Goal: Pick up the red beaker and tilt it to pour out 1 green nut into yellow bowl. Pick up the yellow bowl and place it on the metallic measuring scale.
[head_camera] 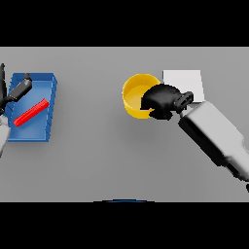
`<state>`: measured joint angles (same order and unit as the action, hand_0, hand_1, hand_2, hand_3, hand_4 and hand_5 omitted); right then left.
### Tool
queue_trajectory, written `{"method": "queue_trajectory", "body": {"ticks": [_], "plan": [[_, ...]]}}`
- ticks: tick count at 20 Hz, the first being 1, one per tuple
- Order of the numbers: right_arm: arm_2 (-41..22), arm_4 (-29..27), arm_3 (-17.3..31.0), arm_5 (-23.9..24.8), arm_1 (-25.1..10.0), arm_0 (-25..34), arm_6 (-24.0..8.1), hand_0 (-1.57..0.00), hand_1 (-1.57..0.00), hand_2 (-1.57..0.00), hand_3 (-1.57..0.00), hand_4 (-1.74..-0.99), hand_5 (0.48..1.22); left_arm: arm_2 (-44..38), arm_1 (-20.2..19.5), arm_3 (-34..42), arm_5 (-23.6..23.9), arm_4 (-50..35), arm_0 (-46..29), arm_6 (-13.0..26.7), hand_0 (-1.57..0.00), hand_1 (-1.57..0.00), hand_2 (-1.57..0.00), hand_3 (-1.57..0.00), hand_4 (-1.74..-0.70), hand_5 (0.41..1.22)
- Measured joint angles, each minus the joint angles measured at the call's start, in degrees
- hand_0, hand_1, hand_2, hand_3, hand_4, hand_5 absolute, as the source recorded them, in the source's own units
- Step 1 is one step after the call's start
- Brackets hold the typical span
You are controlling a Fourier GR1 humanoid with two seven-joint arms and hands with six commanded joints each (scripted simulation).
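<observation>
The yellow bowl (pixel 136 93) stands on the table just left of the pale metallic scale (pixel 184 82). My right hand (pixel 164 100) is curled over the bowl's right rim and hides that side of it. The red beaker (pixel 31 112) lies on its side, slanting across a blue tray (pixel 44 85) at the far left. My left hand (pixel 19 90) hovers over the tray's upper left corner with straight fingers, above the beaker and apart from it. No green nut shows anywhere.
The blue tray sits close to the table's left edge. Grey tabletop (pixel 92 155) stretches between the tray and the bowl. My right forearm (pixel 216 136) crosses the lower right of the table.
</observation>
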<state>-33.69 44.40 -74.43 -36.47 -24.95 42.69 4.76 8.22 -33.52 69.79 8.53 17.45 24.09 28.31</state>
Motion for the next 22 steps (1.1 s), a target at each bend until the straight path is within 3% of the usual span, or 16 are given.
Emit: {"method": "queue_trajectory", "body": {"ticks": [1, 3, 7, 14, 22], "plan": [[0.53, -0.09, 0.42, 0.28, 0.17, 0.27, -0.20, -1.57, -1.57, -1.44, -1.38, -1.740, 1.220, -0.01, 0.23, 0.20, 0.07, -0.21, -0.20, -0.49, 0.00, 0.00, 0.00, 0.00, -0.75, 0.697], [1.69, -0.46, 1.83, 0.41, 0.89, 0.87, -1.38, -1.57, -1.57, -1.47, -1.31, -1.740, 1.220, 0.24, 0.05, 0.64, 0.13, 0.21, -0.33, 0.04, 0.00, 0.00, 0.00, 0.00, -0.74, 0.702], [5.06, -0.61, 3.77, 2.64, -2.53, 1.84, -0.93, -1.57, -1.57, -1.52, -1.23, -1.741, 1.221, -0.23, -0.60, 0.51, -0.46, -0.10, -0.14, 0.65, 0.00, 0.00, 0.00, 0.00, -0.74, 0.710], [9.34, 0.94, 15.77, 9.73, -5.24, 5.04, 2.17, -1.57, -1.57, -1.51, -1.17, -1.741, 1.221, -0.45, -0.41, 0.64, -0.44, -0.43, -0.80, 0.17, 0.00, 0.00, 0.00, 0.00, -0.73, 0.696], [10.72, 3.44, 28.48, 16.63, -4.61, 5.06, 4.60, -1.57, -1.57, -1.40, -1.36, -1.741, 1.221, -0.43, -0.68, 1.76, -0.61, -0.27, -1.05, 0.97, 0.00, 0.00, 0.00, 0.00, -0.72, 0.681]]}}
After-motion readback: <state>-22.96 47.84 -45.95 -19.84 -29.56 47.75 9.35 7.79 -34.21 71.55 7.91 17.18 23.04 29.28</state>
